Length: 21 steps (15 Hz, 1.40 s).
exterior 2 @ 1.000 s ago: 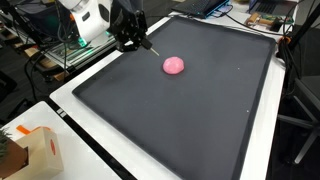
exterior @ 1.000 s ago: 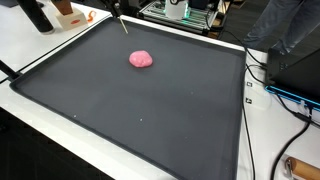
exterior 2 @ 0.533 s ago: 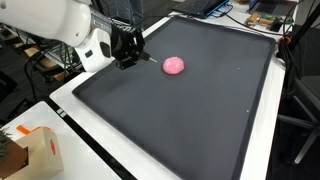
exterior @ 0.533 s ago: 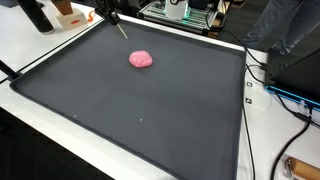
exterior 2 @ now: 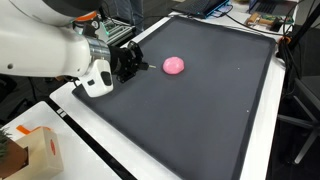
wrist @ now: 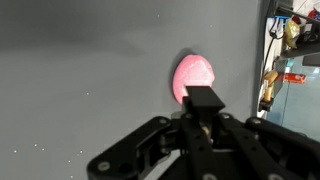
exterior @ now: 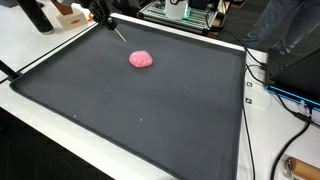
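Poised near soft pink putty lump [exterior: 141, 59], jaws clamped on thin pale stick [exterior: 118, 33].
Judged mid-approach; called next for a short, steady reach toward it.

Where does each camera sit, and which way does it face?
An exterior view: high beside the black mat, facing the pink lump; only the gripper and thin stick show, top left.
An exterior view: high off a mat edge; white arm and gripper fill the left.
Wrist view: looks past the gripper at the lump.
All three share lump and mat.
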Each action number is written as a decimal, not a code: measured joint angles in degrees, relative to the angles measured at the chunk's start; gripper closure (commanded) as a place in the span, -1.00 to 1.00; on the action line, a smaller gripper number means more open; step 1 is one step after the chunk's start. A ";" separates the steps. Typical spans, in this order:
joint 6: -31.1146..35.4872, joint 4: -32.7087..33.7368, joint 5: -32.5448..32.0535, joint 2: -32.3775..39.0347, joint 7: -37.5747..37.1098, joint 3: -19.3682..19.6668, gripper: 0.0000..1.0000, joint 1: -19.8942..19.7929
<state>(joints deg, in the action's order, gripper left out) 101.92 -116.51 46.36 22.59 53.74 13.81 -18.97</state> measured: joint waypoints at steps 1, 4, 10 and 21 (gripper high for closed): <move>-0.29 0.84 0.20 0.89 0.26 -0.33 0.94 -0.54; -0.41 2.74 0.52 3.04 0.37 -1.06 0.94 -1.54; 0.32 4.61 0.61 4.95 -0.57 -1.83 0.94 -1.77; 6.46 4.88 0.59 4.44 -6.01 -3.83 0.94 -0.30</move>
<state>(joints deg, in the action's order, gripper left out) 108.38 -111.63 46.95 27.03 47.73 9.98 -19.26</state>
